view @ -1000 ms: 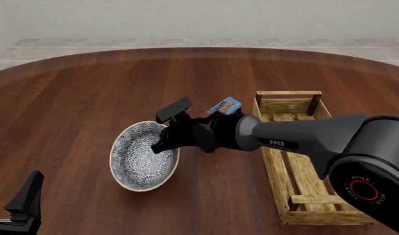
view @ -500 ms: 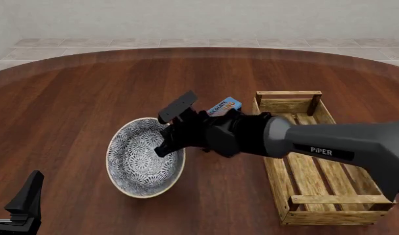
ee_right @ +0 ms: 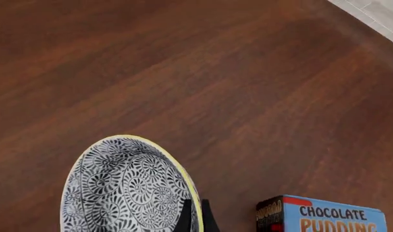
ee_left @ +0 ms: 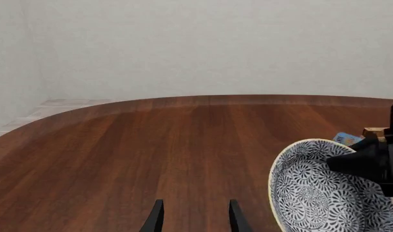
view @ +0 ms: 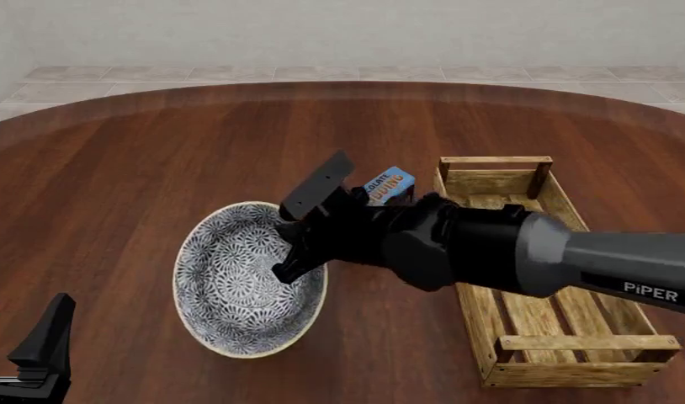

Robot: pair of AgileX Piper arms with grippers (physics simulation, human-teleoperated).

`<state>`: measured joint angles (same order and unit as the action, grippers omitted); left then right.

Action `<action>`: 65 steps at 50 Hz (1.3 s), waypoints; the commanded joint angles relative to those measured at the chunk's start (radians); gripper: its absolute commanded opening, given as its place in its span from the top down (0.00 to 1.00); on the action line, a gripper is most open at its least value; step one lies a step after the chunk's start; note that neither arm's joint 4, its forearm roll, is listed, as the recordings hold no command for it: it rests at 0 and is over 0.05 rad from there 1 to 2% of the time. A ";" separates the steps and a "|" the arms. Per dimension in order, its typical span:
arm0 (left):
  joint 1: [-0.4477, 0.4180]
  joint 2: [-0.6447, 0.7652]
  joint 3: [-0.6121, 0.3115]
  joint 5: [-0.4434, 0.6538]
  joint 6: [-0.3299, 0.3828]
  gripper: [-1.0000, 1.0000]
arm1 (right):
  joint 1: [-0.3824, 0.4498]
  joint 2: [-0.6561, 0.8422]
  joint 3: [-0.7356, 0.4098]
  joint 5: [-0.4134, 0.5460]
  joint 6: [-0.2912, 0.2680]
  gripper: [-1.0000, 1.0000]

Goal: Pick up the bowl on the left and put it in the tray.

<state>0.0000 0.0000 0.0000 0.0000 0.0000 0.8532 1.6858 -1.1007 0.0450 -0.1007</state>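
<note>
We see the right gripper (view: 296,240) pinching the rim of the bowl (view: 236,286), one finger inside the rim and one outside, as the right wrist view shows with the two fingertips (ee_right: 185,218) nipped on the pale yellow edge. The bowl (ee_right: 129,186) hangs from that grip tilted, its patterned inside turned toward the front camera, above the table (view: 130,185). It lies just ahead of and below the right gripper's fingers. The tray (view: 533,278) sits on the table behind the right gripper, beside the arm's forearm, apart from the bowl. A blue chocolate pudding box (ee_right: 325,216) rests on the table just beside the right gripper, between bowl and tray.

The left gripper (ee_left: 192,220) hovers low at the near edge with its fingers spread and nothing between them; the bowl (ee_left: 325,193) is off to its side, well apart.
</note>
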 commanded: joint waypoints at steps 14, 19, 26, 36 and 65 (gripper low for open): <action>0.000 0.000 0.000 0.000 0.000 0.00 | 0.030 -0.188 0.125 -0.028 -0.029 1.00; 0.000 0.000 0.000 0.000 0.000 0.00 | 0.030 -0.231 0.145 -0.028 -0.031 1.00; 0.000 0.000 0.000 0.000 0.000 0.00 | 0.029 -0.292 0.182 -0.034 -0.033 1.00; 0.000 0.000 0.000 0.000 0.000 0.00 | 0.032 -0.396 0.245 -0.040 -0.019 1.00; 0.000 0.000 0.000 0.000 0.000 0.00 | -0.063 -0.743 0.303 0.073 0.079 1.00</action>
<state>0.0000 0.0000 0.0000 0.0000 0.0000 0.8246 1.0419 -0.8156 0.0926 -0.0606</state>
